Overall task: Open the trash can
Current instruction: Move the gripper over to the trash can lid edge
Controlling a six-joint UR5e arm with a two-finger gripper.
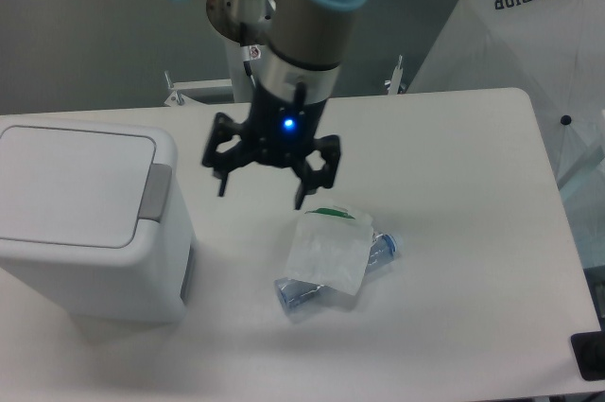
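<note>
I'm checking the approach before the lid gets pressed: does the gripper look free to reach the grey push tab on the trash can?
Probably yes. The gripper hangs open, holding nothing, right of the grey tab, with nothing between them. The lid is shut.

A small clear plastic bag [328,253] with a green strip along its top edge is lying flat on the white table [473,260], near the middle. A crushed clear plastic bottle [304,293] is sitting partly underneath the bag, its ends showing at either side. Beyond the table's far right corner, a white umbrella [529,33] printed "SUPERIOR" is standing open.
</note>
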